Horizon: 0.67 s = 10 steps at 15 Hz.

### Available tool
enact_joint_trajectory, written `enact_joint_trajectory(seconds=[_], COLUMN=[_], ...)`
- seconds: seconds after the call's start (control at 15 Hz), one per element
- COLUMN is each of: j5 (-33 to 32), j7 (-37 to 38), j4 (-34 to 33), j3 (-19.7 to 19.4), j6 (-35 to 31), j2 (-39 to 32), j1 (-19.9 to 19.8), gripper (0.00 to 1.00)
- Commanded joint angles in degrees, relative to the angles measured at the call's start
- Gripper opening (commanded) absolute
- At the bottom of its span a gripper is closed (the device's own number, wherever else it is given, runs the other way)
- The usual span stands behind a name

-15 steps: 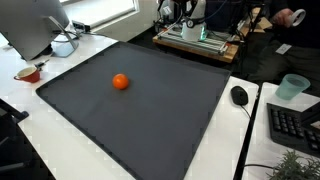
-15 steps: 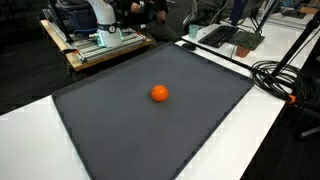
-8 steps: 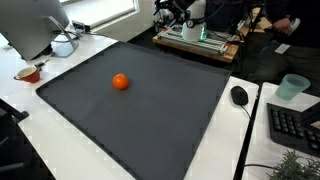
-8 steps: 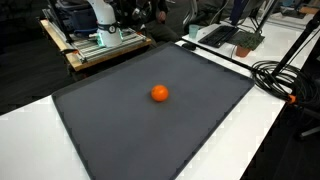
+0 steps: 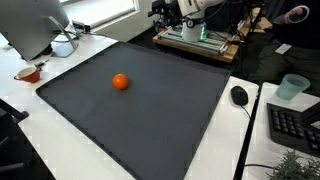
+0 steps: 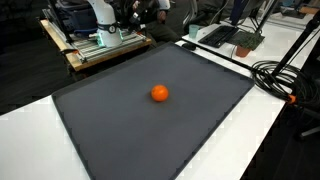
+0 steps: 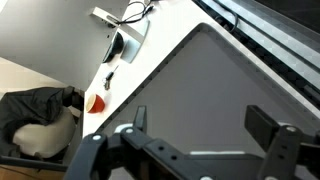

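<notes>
Gripper [image 7: 200, 138] w/ fingers spread wide, nothing btwn them in wrist view; in an exterior view it hangs up beyond the far edge of the dark mat [image 5: 150, 115], well apart from the orange ball [image 5: 120, 82]; the ball sits alone on the mat, approx. mid-mat, in both exterior views. Off the mat: red mug [image 5: 28, 72] & monitor [image 5: 35, 25] near one corner; mouse [image 5: 239, 95], cup [image 5: 293, 87] & keyboard [image 5: 295, 125] just past the opposite side.

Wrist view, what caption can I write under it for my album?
The open pincer hovers above a grey mat on a white table, with a red mug off to one side.
</notes>
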<state>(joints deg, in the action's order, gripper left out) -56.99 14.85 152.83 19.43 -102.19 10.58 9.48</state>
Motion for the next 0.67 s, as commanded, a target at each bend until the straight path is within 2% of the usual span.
enact_joint_trajectory(seconds=[0.0,0.07,0.13,0.33,0.6], j5=[-0.3,-0.4,-3.3,-14.1,-29.0], j7=[0.2,0.2,-1.0,-2.5,-4.7], j4=[-0.1,-0.1,-0.4,-2.2,-3.1], j3=[-2.0,-2.0,-1.8,-3.0,-6.3], j6=[0.4,0.5,2.5,8.0,10.5], j2=[-0.2,-0.2,-1.3,-5.1,-10.0], j1=[2.1,2.1,2.0,0.8,-0.1], gripper=[1.0,1.0,1.0,1.0,1.0])
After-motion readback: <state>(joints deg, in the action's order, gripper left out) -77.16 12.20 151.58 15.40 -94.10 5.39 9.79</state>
